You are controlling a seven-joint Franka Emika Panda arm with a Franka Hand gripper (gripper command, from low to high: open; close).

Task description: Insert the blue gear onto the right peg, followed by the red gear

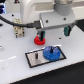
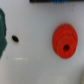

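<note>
The blue gear [image 1: 51, 53] lies flat on the right part of the black plate [image 1: 35, 61]. The right peg shows at the gear's centre. The left peg [image 1: 37, 56] stands bare. The red gear [image 1: 38, 40] lies on the white table just behind the plate; it also shows in the wrist view [image 2: 65, 41]. My gripper [image 1: 54, 33] hangs above the table with its jaws wide apart and empty. One finger [image 1: 42, 34] is right above the red gear, the other finger [image 1: 65, 31] is off to the exterior view's right. The fingers do not show in the wrist view.
A pale blocky fixture [image 1: 19, 32] and a black cable [image 1: 15, 22] lie at the exterior view's left. A small dark hole [image 2: 15, 38] marks the table. The plate's edge [image 2: 52, 1] and a dark object [image 2: 2, 30] sit at the wrist view's borders.
</note>
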